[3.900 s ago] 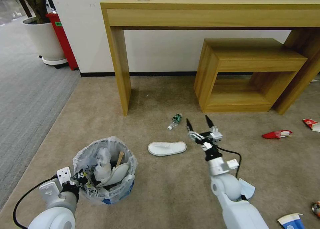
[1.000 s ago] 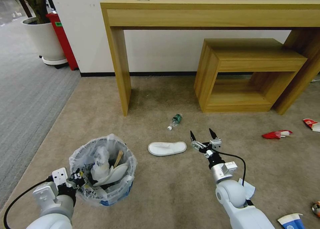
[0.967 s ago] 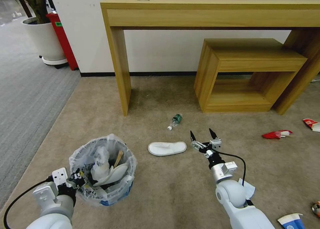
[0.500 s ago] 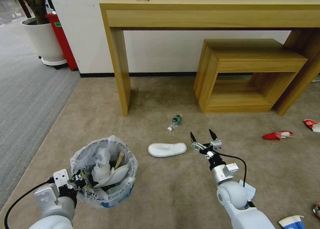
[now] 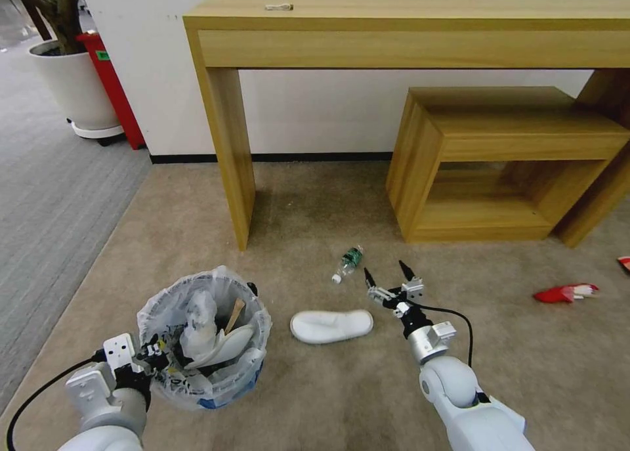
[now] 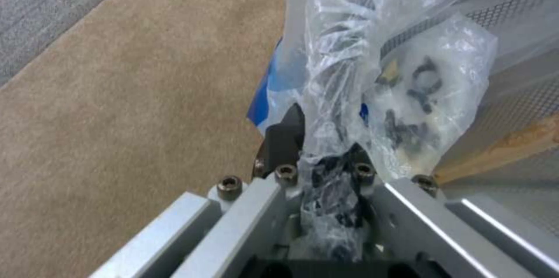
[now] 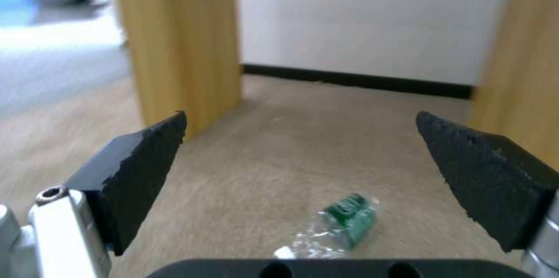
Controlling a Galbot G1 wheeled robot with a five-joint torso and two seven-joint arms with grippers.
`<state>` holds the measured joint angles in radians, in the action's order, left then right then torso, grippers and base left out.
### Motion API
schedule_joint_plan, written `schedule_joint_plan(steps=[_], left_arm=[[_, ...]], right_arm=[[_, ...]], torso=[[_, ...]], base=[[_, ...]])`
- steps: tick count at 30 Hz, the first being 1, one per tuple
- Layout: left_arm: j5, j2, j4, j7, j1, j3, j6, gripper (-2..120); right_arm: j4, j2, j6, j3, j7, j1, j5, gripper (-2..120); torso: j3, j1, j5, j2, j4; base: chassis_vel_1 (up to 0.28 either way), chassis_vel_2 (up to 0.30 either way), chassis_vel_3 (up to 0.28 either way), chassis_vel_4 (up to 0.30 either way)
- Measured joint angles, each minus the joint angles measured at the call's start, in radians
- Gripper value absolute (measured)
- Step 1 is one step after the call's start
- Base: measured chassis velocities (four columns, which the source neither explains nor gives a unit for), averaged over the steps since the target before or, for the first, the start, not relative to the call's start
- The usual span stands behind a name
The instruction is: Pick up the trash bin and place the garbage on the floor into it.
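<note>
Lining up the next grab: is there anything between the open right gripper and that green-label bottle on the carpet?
Nothing visible. The right gripper is open and aimed at the bottle, with bare carpet between them. The white slipper lies off to the gripper's left, out of that line.

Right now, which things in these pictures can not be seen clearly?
- Bin bottom: head view, hidden by its contents.
- Left gripper fingers: left wrist view, wrapped in the bin's plastic bag.
- Bottle label: right wrist view, blurred.
- Red wrapper: head view, too small to read.
</note>
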<state>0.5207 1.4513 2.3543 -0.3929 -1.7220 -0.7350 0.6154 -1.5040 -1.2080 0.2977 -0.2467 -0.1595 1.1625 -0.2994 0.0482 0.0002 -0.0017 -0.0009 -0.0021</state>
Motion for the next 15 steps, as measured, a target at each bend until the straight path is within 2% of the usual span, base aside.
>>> schedule_joint_plan(steps=[3,6,7,9,11,13,15], left_arm=[[-0.004,0.002,-0.005,0.0,0.001,0.001,-0.001,1],[-0.007,0.005,-0.013,0.0,0.002,0.002,-0.003,1],[-0.007,0.005,-0.013,0.0,0.002,0.002,-0.003,1],[-0.009,0.005,-0.018,0.0,0.003,0.001,-0.003,1],[-0.01,0.005,-0.023,0.0,0.006,-0.002,-0.003,1],[-0.01,0.005,-0.024,0.0,0.006,-0.003,-0.003,1],[-0.01,0.006,-0.029,0.0,0.006,-0.006,-0.004,1]], right_arm=[[0.029,0.013,-0.015,0.022,-0.036,-0.024,0.054,100],[0.063,0.027,-0.106,0.067,-0.128,-0.081,0.092,100],[0.063,0.027,-0.106,0.067,-0.128,-0.081,0.092,100],[0.083,0.031,-0.154,0.085,-0.231,-0.12,0.118,100],[0.13,0.028,-0.214,0.104,-0.408,-0.19,0.188,100],[0.143,0.026,-0.225,0.109,-0.443,-0.206,0.203,100],[0.218,0.01,-0.249,0.143,-0.565,-0.284,0.273,100]], torso=[[0.0,0.0,-0.0004,0.0,0.0],[0.0,0.0,-0.0002,0.0,-0.0001],[0.0,0.0,-0.0002,0.0,-0.0001],[-0.001,0.0,-0.0005,0.0,0.0],[0.0,0.0,-0.0003,0.0,0.0],[0.0,0.0,-0.0004,0.0,0.0],[0.0,0.0,-0.0002,0.0,0.0]], base=[[-0.02,0.027,0.013,-0.017],[0.0,0.0,0.0,0.0],[0.0,0.0,0.0,0.0],[0.0,0.0,0.0,0.0],[0.0,0.0,0.0,0.0],[0.0,0.0,0.0,0.0],[0.0,0.0,0.0,0.0]])
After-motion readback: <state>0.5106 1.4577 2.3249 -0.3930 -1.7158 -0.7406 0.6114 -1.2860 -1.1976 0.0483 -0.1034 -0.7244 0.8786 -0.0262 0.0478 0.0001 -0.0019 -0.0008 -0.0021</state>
